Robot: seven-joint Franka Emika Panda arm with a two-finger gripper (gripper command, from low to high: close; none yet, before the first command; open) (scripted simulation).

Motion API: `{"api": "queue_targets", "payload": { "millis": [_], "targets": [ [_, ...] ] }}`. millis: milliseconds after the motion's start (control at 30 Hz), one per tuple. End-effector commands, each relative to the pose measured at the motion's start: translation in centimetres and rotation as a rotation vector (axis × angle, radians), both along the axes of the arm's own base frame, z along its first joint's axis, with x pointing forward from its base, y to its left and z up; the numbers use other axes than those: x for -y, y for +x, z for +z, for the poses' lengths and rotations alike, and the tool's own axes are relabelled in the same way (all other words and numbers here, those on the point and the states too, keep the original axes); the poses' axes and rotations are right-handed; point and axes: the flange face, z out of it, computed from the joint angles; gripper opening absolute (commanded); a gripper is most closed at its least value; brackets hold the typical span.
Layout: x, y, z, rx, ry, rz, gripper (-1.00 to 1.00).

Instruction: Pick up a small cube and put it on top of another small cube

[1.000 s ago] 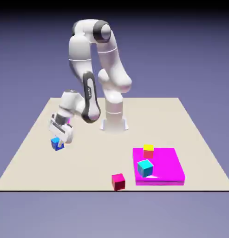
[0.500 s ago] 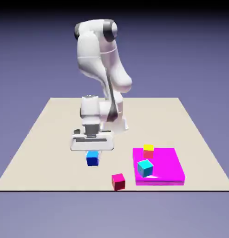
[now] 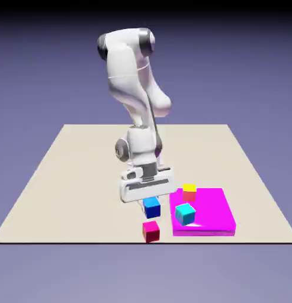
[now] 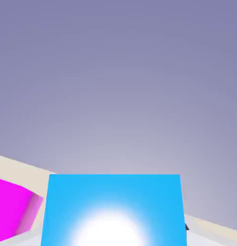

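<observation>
We list one two-finger gripper [image 3: 150,205], its jaws closed on the blue cube [image 3: 151,208], the fingers parted only by the cube's width. Blue cube: held beneath the hand, in the exterior view behind the crimson cube [image 3: 151,232] and to the exterior view's left of the magenta slab [image 3: 215,220]. In the hand view its bright face fills the lower middle, between the fingers.

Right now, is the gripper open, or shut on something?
Shut on the blue cube: the cube hangs directly beneath the gripper, and its face fills the space between the fingers in the hand view.
</observation>
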Motion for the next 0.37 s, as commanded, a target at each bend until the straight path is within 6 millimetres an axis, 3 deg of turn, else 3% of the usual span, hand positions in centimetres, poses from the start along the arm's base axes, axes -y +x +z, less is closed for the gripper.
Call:
{"api": "queue_targets", "payload": {
  "millis": [0, 267, 300, 333],
  "targets": [
    [0.0, 0.1, -0.4, -0.001, -0.001, 0.0, -1.0],
    [-0.1, 0.8, -3.3, 0.0, -0.029, 0.008, -1.0],
    [-0.1, 0.8, -3.3, 0.0, -0.029, 0.008, 1.0],
    [-0.1, 0.8, -3.3, 0.0, -0.029, 0.008, 1.0]
  ]
}}
